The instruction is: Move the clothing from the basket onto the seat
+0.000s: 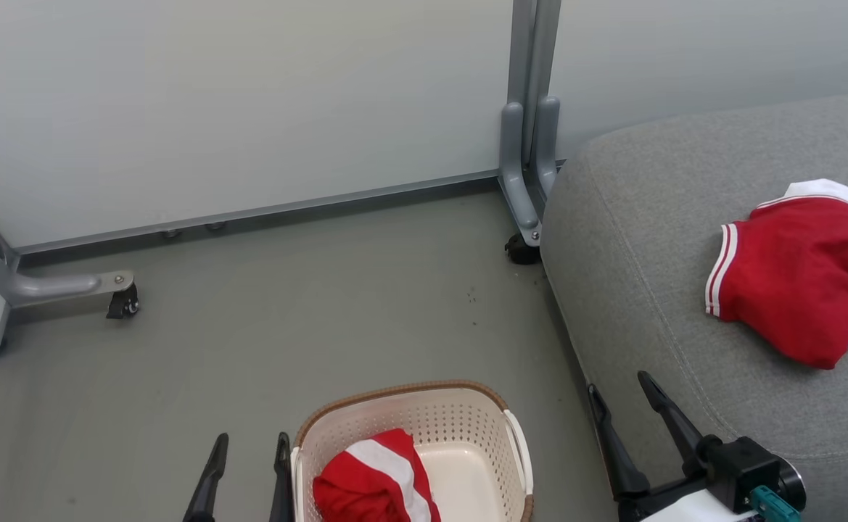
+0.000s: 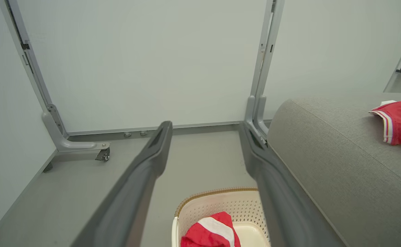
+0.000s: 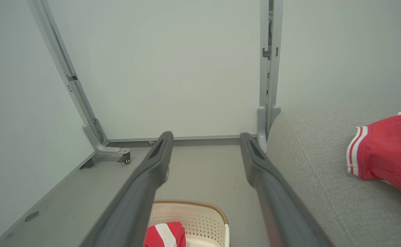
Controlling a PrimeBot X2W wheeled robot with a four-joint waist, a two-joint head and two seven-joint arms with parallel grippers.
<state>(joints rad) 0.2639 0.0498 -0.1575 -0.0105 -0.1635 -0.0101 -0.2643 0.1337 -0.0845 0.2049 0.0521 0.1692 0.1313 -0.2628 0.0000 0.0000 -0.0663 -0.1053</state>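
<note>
Cut off at the frame: in your head view the basket [image 1: 460,428] is running off the bottom edge. You are seeing only its far end and two side handles, so its long axis cannot be told.
Half hidden: the banded garment [image 1: 376,478] is sitting bunched against the basket's left wall, and the same edge is cutting away its lower part.
Band direction: its broad white band is slanting from upper left to lower right in the head view.
Cut off on the cushion: the trimmed garment [image 1: 793,283] is lying on the seat [image 1: 648,239], and the picture's right edge is slicing off its far side.
Garment direction: its long axis is running roughly left to right. The striped cuff is pointing left, toward the seat's rounded edge, and the white collar is peeking out behind the red cloth.
Basket position: it is standing on the grey floor [image 1: 286,304], near the seat's left side.
Left gripper [image 1: 252,438]: it is hovering just left of the basket with its fingers pointing away from you. The jaws are standing apart and holding nothing, and the frame is cutting off the finger bases.
Right gripper [image 1: 618,382]: it is hanging at the seat's left edge, between basket and trimmed garment, with its jaws apart and empty.
Background: pale partition panels [image 1: 249,109] are standing behind, and a castor foot [image 1: 122,297] is resting at the left.
</note>
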